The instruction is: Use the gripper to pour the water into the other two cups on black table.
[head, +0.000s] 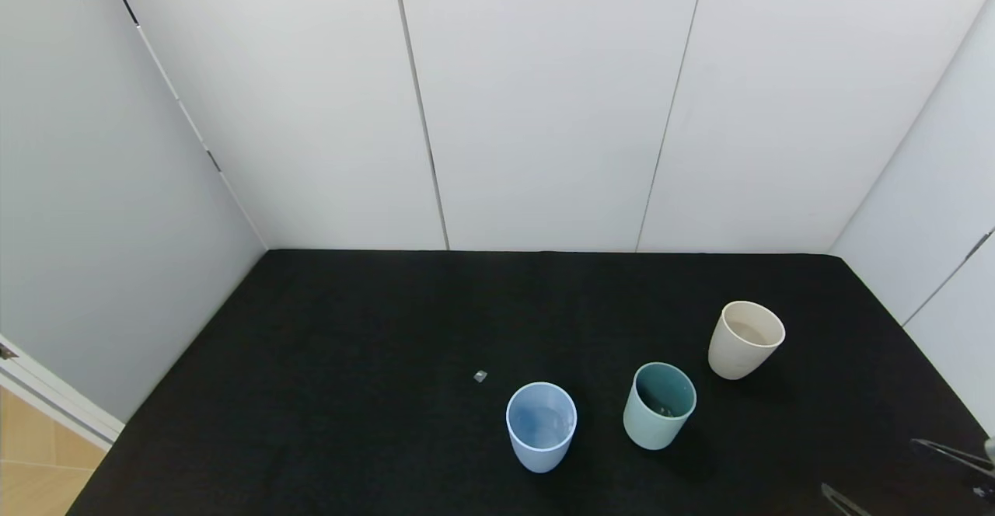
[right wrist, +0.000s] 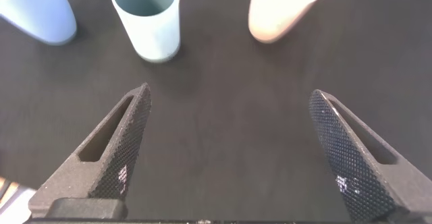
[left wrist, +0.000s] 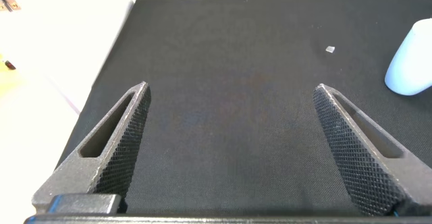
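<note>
Three cups in head view, left end effector wide apart, wrist-only

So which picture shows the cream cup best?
The head view: the whole cream cup stands upright with its inside visible. The right wrist view cuts off its rim. The left wrist view doesn't show it.

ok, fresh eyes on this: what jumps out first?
Three cups in a loose row on the black table, right of centre: blue cup nearest, teal cup in the middle, cream cup farthest right. The right gripper hangs open just short of them; the left gripper is open over bare table.
</note>
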You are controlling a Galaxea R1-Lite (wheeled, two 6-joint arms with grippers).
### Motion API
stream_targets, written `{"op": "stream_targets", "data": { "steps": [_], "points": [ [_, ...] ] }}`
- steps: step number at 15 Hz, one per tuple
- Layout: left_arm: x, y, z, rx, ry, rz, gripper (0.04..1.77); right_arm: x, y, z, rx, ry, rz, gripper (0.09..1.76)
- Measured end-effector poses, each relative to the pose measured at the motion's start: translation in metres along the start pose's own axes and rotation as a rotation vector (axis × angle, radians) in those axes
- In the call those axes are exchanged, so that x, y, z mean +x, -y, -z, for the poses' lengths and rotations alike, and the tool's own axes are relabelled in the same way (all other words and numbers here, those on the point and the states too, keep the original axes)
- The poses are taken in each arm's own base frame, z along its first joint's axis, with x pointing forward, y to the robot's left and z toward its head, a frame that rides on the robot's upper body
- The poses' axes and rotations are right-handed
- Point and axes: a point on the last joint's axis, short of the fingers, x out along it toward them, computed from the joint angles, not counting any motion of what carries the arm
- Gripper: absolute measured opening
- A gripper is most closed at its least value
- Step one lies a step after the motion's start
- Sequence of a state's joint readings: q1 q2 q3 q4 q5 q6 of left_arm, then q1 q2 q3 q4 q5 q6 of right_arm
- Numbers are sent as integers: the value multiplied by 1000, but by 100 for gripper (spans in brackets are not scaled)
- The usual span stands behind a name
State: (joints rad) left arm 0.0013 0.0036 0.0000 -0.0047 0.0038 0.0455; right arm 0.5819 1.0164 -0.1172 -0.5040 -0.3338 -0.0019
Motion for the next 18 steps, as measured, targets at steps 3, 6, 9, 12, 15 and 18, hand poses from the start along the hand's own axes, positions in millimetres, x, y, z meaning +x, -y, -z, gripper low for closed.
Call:
{"op": "stream_targets", "data": {
  "steps": [3, 6, 9, 12, 15, 18],
  "points": [
    [0, 0, 0, 0, 0, 0, 172, -21, 8, 1, 19, 41, 29, 170],
    [0, 0, 0, 0, 0, 0, 172, -35, 19, 7, 69, 88, 68, 170],
    [0, 0, 0, 0, 0, 0, 172, -46, 27, 17, 116, 113, 43, 170],
    [0, 0, 0, 0, 0, 0, 172, -61, 28, 32, 148, 114, 51, 170],
    [0, 0, 0, 0, 0, 0, 172, -76, 23, 47, 158, 150, 91, 170],
    [0, 0, 0, 0, 0, 0, 172, -84, 18, 66, 154, 202, 123, 170]
  ]
}}
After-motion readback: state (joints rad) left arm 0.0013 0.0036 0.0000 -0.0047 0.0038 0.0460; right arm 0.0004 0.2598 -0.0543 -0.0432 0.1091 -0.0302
